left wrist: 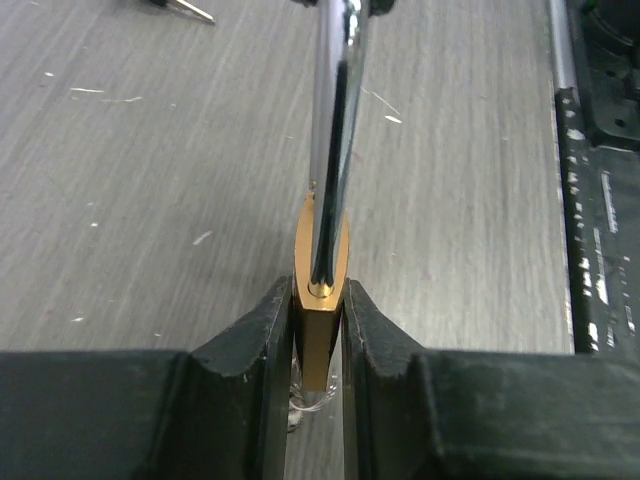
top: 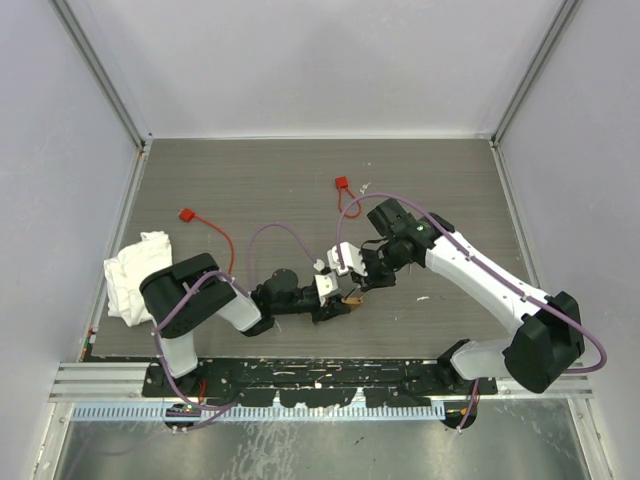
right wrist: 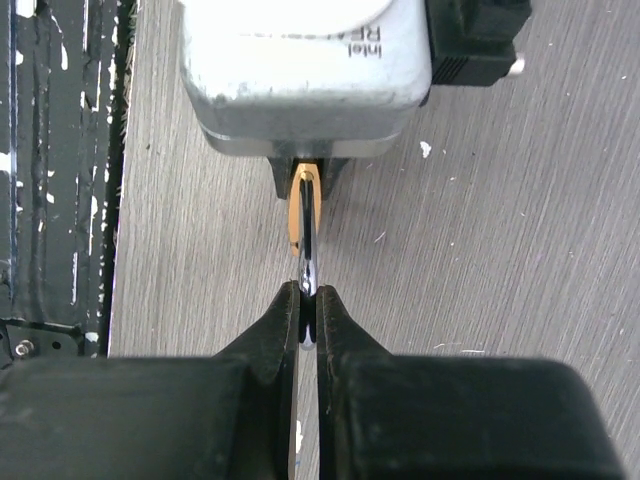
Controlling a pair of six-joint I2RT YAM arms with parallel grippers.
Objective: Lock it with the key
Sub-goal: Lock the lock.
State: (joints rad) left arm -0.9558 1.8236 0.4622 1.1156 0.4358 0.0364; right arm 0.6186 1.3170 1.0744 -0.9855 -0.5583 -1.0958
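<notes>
Mid-desk (left wrist: 120, 200), near front rail: L claw (left wrist: 318, 310) clenched on brass padlock (left wrist: 318, 345). R claw (right wrist: 308, 300) pinching its silver shackle (right wrist: 308, 262). Key (left wrist: 185, 8) lies on desk beyond padlock, apart from both claws.

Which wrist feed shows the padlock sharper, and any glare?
Left wrist: brass padlock body fairly sharp, chrome shackle streaked with reflections, blurring toward the top. Right wrist: near jaws soft, padlock small but fairly clear, table grain crisp. Top external: even light, padlock tiny.
</notes>
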